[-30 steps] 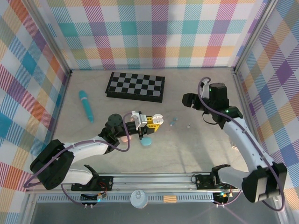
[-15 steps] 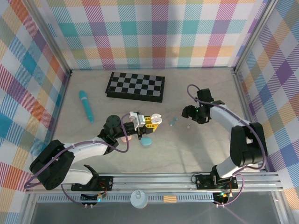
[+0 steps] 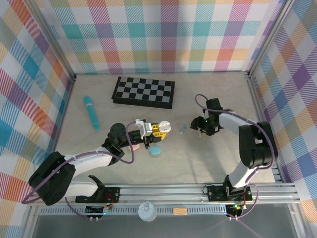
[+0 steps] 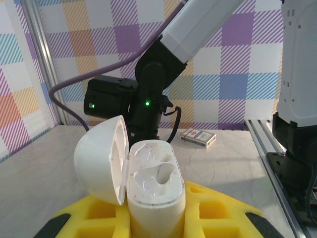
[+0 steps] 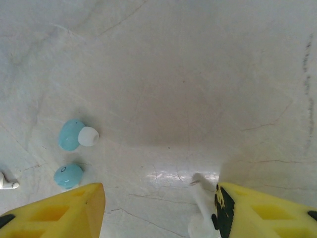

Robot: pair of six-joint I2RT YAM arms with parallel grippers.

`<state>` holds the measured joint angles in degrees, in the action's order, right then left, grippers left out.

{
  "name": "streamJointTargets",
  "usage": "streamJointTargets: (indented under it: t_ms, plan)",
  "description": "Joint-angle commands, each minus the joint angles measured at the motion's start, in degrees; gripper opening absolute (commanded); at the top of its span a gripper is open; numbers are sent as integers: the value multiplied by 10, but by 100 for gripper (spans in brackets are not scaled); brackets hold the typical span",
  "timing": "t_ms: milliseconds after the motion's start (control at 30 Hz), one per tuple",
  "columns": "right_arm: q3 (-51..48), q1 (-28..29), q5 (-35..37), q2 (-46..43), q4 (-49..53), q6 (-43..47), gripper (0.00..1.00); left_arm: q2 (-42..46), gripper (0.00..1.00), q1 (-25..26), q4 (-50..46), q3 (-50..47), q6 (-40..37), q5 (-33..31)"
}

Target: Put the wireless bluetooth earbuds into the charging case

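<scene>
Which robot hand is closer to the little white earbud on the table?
Right. The white earbud lies between the right gripper's fingers; the left gripper, holding the open charging case, sits beyond the light blue earbuds.

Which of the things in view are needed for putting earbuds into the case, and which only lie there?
Needed: white charging case, open in the left gripper; two light blue earbuds; white earbud beside the right gripper.
Only lying there: chessboard; teal stick.
</scene>
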<state>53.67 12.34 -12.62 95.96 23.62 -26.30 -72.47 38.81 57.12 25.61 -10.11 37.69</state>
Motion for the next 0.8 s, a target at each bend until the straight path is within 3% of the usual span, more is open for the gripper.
streamJointTargets:
  t_ms: [0, 533, 767]
  plan:
    - [1, 1, -31, 12, -4, 17, 61, 19, 1, -7, 6, -6, -5, 16]
    - [62, 76, -95, 51, 73, 113, 56, 22, 1, -7, -13, -1, -11, 17]
    - [37, 80, -40, -23, 93, 102, 55, 21, 1, -7, -19, 1, -16, 17]
